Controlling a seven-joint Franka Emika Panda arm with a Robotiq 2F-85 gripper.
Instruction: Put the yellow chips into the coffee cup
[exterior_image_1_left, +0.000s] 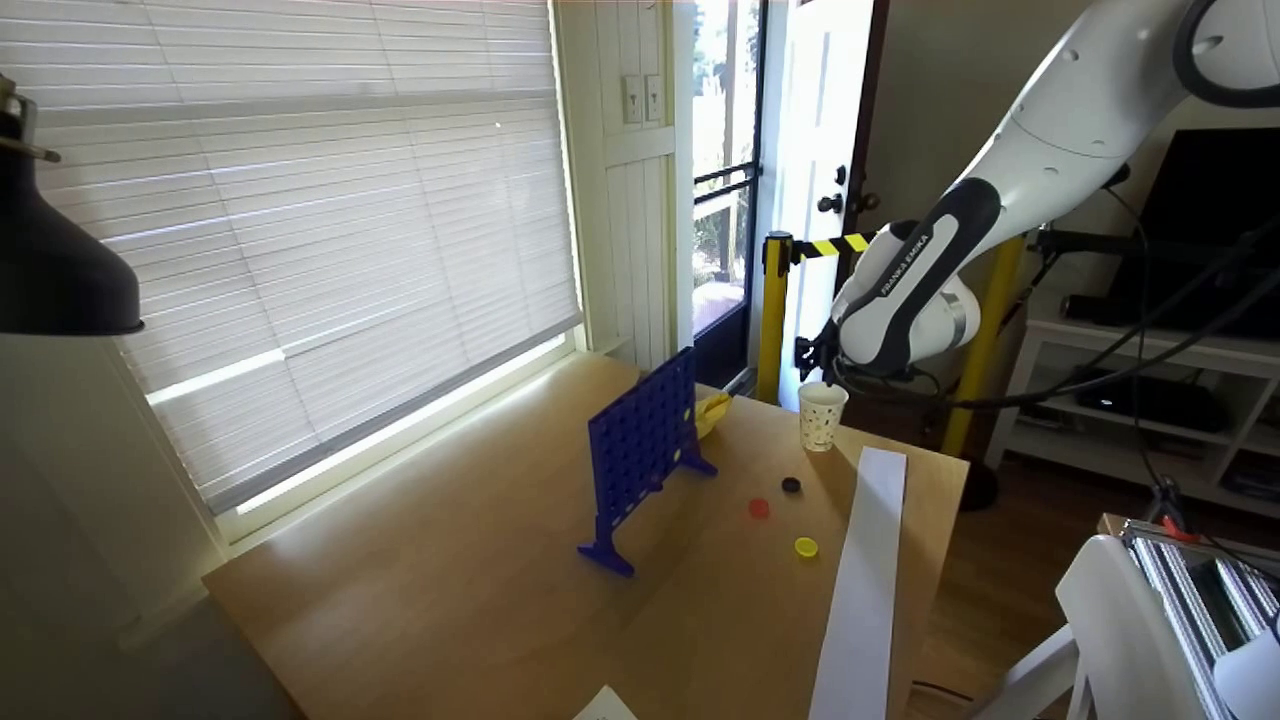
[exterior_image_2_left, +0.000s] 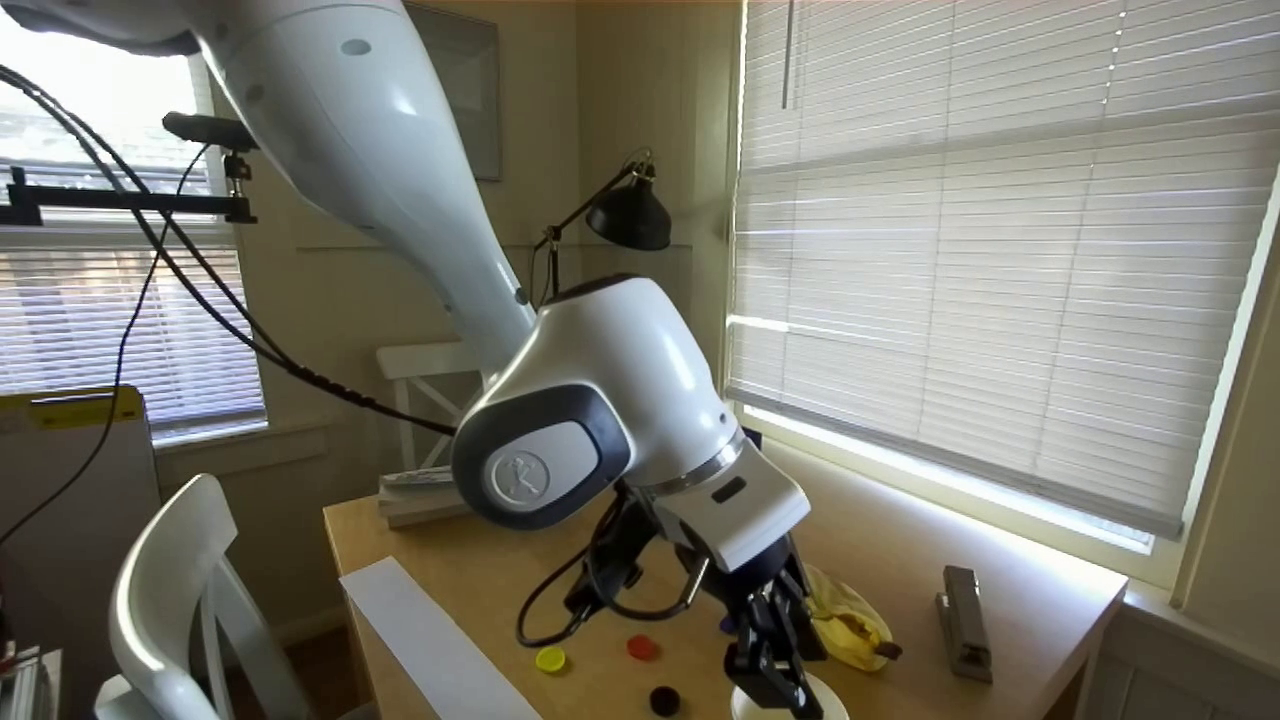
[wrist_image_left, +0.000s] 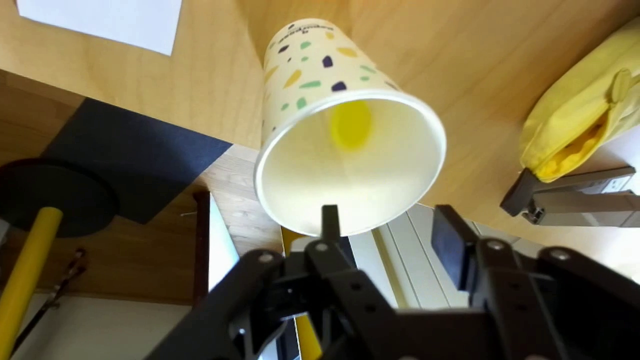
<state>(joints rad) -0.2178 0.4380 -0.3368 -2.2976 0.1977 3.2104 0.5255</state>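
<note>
A dark disc (exterior_image_1_left: 791, 485) is lying between a yellow chip (exterior_image_1_left: 806, 547) and the coffee cup (exterior_image_1_left: 820, 420); a red disc (exterior_image_1_left: 759, 508) is resting nearby, the blue rack (exterior_image_1_left: 640, 440) standing alongside. Inside the cup another yellow chip (wrist_image_left: 351, 125) is lying; just above, the gripper (wrist_image_left: 387, 221) is hanging spread apart. The pale worktop (exterior_image_1_left: 480, 560) is standing beside lowered blinds (exterior_image_1_left: 350, 200). In an exterior view the arm (exterior_image_2_left: 655, 380) is hiding most of the rack, the cup being cut off.

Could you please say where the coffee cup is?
In an exterior view, the cup stands right of centre near the far edge of the table, by the dark chip and white strip.
</note>
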